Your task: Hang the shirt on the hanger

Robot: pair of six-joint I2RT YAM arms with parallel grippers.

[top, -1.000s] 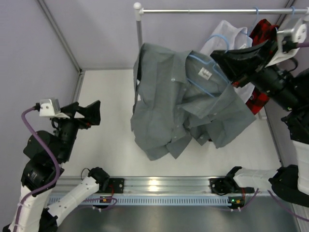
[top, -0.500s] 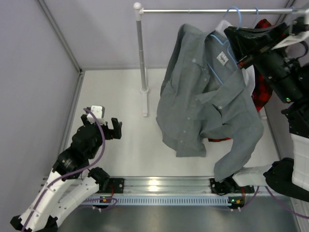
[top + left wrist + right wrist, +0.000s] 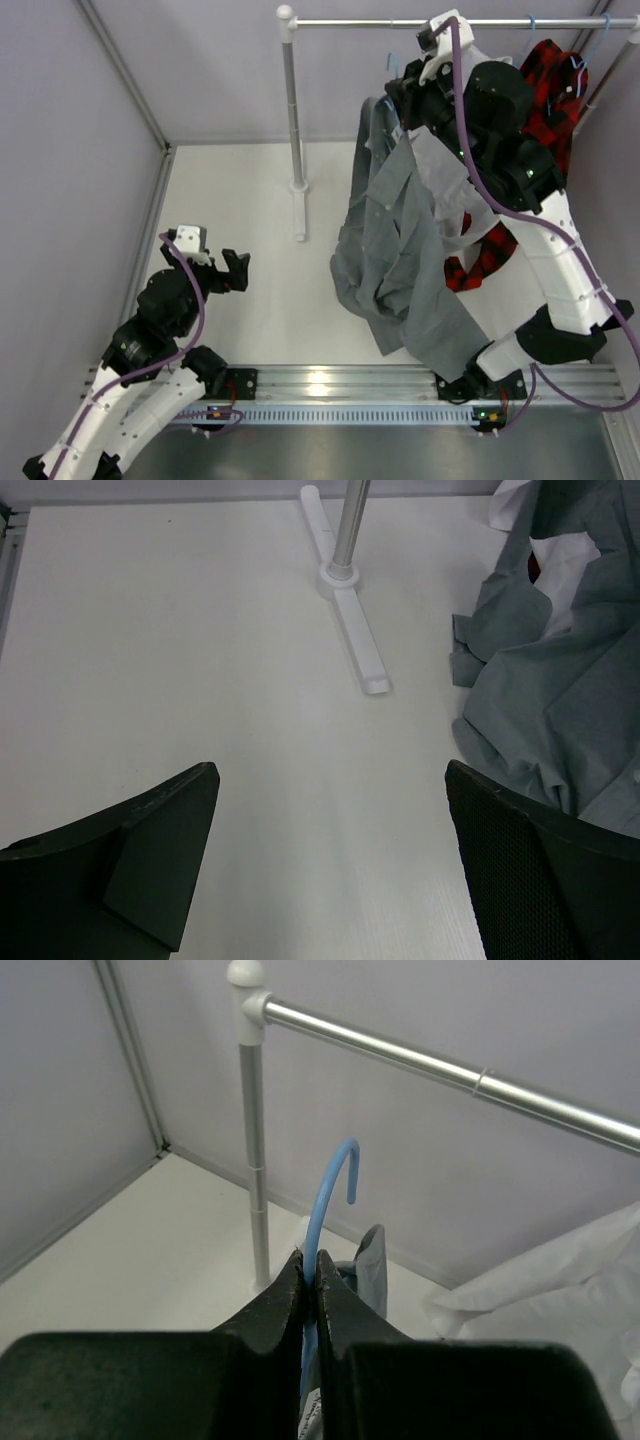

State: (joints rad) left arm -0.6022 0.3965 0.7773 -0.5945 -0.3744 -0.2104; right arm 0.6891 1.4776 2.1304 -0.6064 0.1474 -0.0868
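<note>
I am pinching my right hand [image 3: 311,1265] fully closed on the thin neck of the hanger [image 3: 325,1195], just below its hook. The hook is pointing up, below the rack's rail [image 3: 450,1065] and apart from it, so nothing is hooked on yet. The shirt [image 3: 400,260] is hanging from the hanger under my hand, draping down in front of my right arm, with its lower cloth trailing onto the bench [image 3: 200,630]. I cannot tell whether both of its shoulders are sitting on the wire, because my own arm is covering the collar in the overhead view.

My left hand [image 3: 330,780] is hovering well above the bench with its jaws spread wide, gripping nothing and well apart from the shirt.

I am judging the risks like this. The wire is slim and round, so it could swivel in my pinch and turn the hook away from the rail. The cloth is looking lopsided, so a jerk could slide it off one end of the hanger. The trailing hem could drag or catch on my arm as I am lifting. The white shirt [image 3: 560,1270] and the plaid shirt [image 3: 550,90] are crowding the rail just beside me, so the hook could snag one of them.
</note>
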